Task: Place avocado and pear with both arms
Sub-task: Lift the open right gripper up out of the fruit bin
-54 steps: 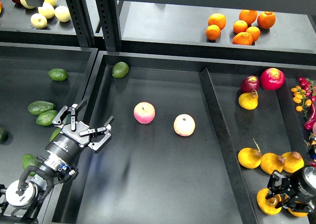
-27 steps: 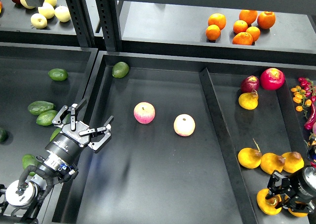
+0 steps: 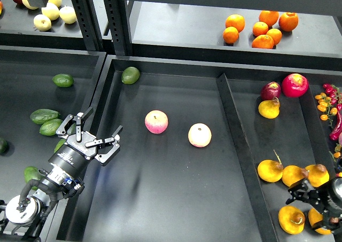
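Note:
Several dark green elongated avocados lie in the left bin, and I cannot tell which is the task's avocado. My left gripper is open and empty, just right of them over the bin's edge. Another avocado is half hidden behind it. Several golden pears lie in the right tray. One pear lies free at the bottom. My right gripper hovers just above and right of it with its fingers spread, holding nothing. It partly covers another pear.
Two pink-yellow apples and a rounder, lighter avocado lie in the middle tray. A ridge divides the middle tray from the right one. Oranges sit on the back shelf. Red fruit and a yellow pear lie at the right tray's far end.
My right gripper has drawn back to the right off the bottom pear, which now lies fully uncovered. The left arm has not moved.

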{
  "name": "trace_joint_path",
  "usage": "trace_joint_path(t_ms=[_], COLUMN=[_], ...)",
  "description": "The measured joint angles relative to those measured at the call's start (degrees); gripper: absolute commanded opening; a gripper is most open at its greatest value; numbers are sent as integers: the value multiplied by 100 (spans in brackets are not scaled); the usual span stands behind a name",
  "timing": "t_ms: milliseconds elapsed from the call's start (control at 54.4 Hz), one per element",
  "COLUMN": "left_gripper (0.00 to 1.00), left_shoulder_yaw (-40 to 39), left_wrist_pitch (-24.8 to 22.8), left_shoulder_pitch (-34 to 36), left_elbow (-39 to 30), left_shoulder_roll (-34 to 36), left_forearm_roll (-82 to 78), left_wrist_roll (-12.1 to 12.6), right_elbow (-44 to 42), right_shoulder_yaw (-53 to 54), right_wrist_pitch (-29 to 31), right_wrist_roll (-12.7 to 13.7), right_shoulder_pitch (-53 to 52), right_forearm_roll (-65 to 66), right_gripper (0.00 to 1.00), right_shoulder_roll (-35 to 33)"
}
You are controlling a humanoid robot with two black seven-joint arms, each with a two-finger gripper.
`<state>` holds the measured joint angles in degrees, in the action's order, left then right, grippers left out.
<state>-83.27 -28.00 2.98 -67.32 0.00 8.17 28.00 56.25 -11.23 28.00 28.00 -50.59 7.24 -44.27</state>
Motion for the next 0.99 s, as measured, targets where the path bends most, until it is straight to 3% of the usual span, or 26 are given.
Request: trace_joint_path(t_ms=[257, 533, 992], left_gripper=[99, 99, 99], left_shoulder_yaw=[6, 46, 66], left_wrist_pitch=[0, 0, 0], left_shoulder_pitch=[-27, -28, -28], left_elbow=[-1, -1, 31], left_shoulder_roll=[0, 0, 0], left_forearm_roll=[0, 0, -1], left_wrist_roll=[0, 0, 1], right_elbow=[384, 447, 422], right_shoulder_yaw=[-29, 179, 2204], right_wrist_pitch=[0, 0, 0], right_wrist_roll=[1, 0, 1], right_shoulder_pitch=[-536, -1013, -206], right_forearm_roll=[-399, -2232, -3912], right_gripper=[99, 99, 100], right_shoulder_roll=[-756, -731, -573])
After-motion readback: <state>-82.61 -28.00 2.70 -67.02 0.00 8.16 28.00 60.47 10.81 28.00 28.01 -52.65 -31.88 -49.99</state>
